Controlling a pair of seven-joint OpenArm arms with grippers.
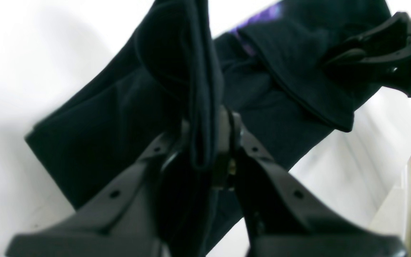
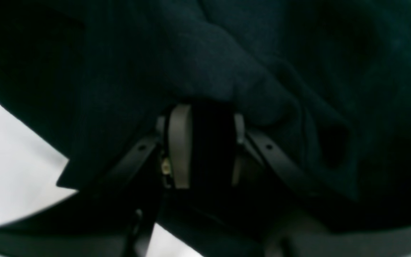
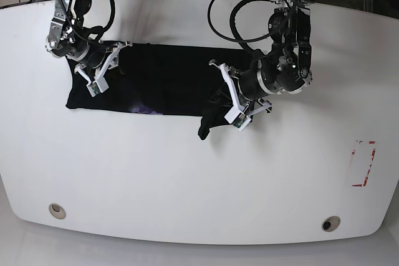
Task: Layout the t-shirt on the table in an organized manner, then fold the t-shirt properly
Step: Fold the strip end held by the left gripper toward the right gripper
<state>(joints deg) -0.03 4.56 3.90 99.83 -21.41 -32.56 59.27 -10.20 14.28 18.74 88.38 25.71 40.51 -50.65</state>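
The black t-shirt (image 3: pixel 162 79) lies in a long band across the far half of the white table (image 3: pixel 199 185). A sliver of purple print (image 3: pixel 146 109) peeks out at its near edge. In the base view my left gripper (image 3: pixel 219 101) is shut on the shirt's right end, and a corner of cloth hangs below it. The left wrist view shows that gripper (image 1: pixel 205 142) pinching a vertical fold of the t-shirt (image 1: pixel 112 117). My right gripper (image 3: pixel 103 66) is at the shirt's left end. Its pads (image 2: pixel 178 142) close on dark t-shirt cloth (image 2: pixel 227 53) in the right wrist view.
A red-and-white tape mark (image 3: pixel 363 163) sits near the table's right edge. Two round grommet holes (image 3: pixel 57 210) (image 3: pixel 330 223) lie along the front edge. Cables and floor clutter show beyond the far edge.
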